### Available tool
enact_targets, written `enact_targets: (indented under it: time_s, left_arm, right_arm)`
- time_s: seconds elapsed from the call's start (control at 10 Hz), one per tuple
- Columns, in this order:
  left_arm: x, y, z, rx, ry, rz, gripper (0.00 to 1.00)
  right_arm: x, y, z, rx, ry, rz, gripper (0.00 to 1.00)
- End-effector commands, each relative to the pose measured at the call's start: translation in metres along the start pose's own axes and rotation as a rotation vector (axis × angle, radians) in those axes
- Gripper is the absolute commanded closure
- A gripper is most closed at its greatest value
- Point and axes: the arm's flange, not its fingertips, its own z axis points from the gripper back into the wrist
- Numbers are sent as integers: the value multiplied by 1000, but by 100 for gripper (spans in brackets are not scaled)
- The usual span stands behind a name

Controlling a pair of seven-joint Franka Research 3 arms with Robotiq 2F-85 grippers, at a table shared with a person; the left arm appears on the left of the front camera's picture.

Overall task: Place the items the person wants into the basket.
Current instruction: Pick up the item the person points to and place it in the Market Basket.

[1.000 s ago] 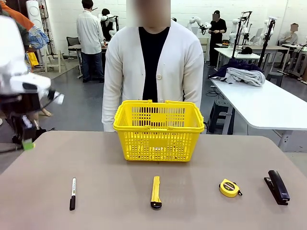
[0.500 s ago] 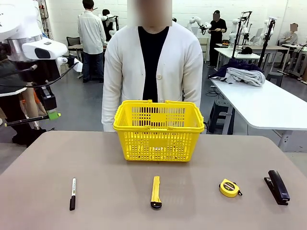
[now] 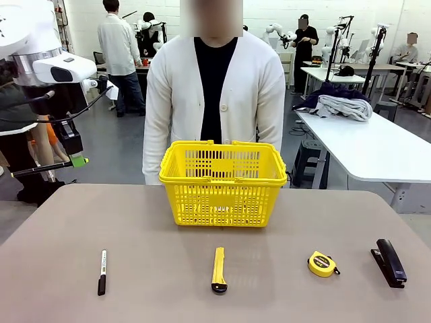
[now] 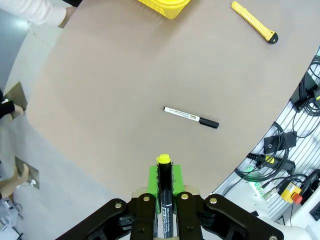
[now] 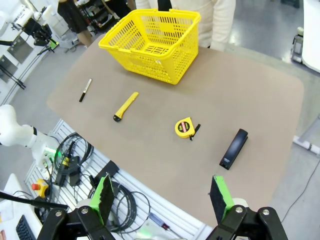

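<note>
The table (image 3: 337, 222) is a matt grey-brown top with rounded corners, unmarked where bare. The yellow basket (image 3: 222, 182) stands upright at the middle of its far side, handles folded down on the rim, with the person (image 3: 215, 87) in a white cardigan directly behind it. Along the near side, well apart from one another, lie the marker (image 3: 102, 271) at left, the utility knife (image 3: 219, 269) in the middle with its black end nearest the camera, the tape measure (image 3: 322, 264) and the stapler (image 3: 390, 262) at right. The left gripper (image 3: 75, 161) is raised off the table's left edge, its green pads clamped on a thin black pen (image 3: 40, 168) that sticks out roughly level toward picture left. The right gripper (image 5: 162, 197) sits high over the near edge, pads wide apart with nothing between them; a cable bundle (image 5: 75, 150) lies below. The room beyond has a grey floor (image 3: 114, 145) and long white tables (image 3: 377, 151), one bearing a heap of cloth (image 3: 340, 104).
</note>
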Motion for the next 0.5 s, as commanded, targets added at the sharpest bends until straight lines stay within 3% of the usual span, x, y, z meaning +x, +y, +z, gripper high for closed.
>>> enact_targets:
  time_s: [0.0,0.1,0.2,0.4]
  left_arm:
    - [-1,1,0,2,7,8,100]
    - [0,0,0,0,0,0,88]
    - [37,-13,19,198,34,-220,88]
    - [136,0,35,232,-14,-577,88]
  right_arm:
    - [0,1,-1,13,-2,11,0]
    - [0,1,-1,13,-2,11,0]
    - [0,1,-1,13,-2,11,0]
    - [0,1,-1,13,-2,11,0]
